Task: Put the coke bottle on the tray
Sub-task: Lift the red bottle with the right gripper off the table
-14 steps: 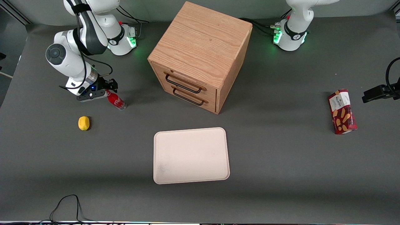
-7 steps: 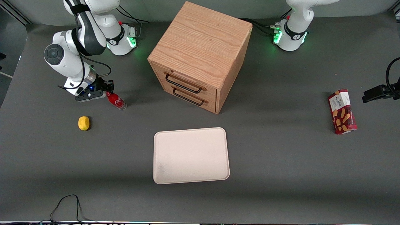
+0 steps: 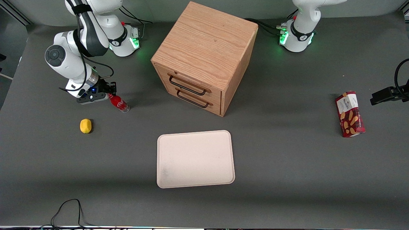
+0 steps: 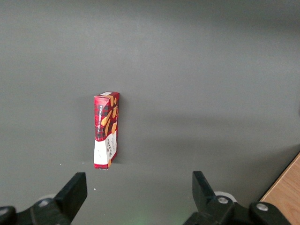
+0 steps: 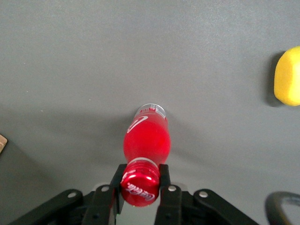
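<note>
Quick count of my desk [image 3: 287,179]: one coke bottle [image 3: 119,103], one tray [image 3: 195,158], one lemon [image 3: 85,125], one red snack box [image 3: 349,114], one wooden cabinet [image 3: 204,57] with two drawers. My jaws [image 5: 140,187] are clamped on the bottle's red cap, toward the working arm's end of the desk, a bit farther from the front camera than the lemon. The bottle stands on the desk, well apart from the tray. The surface is plain dark grey matting, with a black cable [image 3: 68,210] at the near edge.

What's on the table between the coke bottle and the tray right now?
Only bare table, per the front view. The gripper is shut on the coke bottle; the tray sits nearer the camera.
</note>
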Motion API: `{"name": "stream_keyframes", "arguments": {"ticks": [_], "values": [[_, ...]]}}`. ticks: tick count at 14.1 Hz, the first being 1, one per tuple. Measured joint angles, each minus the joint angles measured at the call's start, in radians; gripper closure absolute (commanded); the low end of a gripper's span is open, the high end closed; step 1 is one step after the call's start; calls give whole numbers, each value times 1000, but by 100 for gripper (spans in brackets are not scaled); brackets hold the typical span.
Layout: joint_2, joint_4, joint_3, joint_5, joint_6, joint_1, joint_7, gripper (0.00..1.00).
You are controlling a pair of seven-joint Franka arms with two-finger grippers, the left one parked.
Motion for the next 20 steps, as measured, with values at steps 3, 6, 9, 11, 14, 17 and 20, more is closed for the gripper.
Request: {"name": "stream_keyframes", "arguments": {"ticks": [3,6,9,11,14,17,20], "values": [[0,12,-1,0,-15,-1,0,100],[-6,118,-2,0,-154,-2,0,100],[-11,286,-13,0,-345,-16,0,100],[-8,415,-18,0,-489,-23,0,100],[36,637,-22,0,-707,-23,0,100],[138,848,-24,0,-829,-23,3,100],[278,1048,-23,0,-920,-23,22,100]]}}
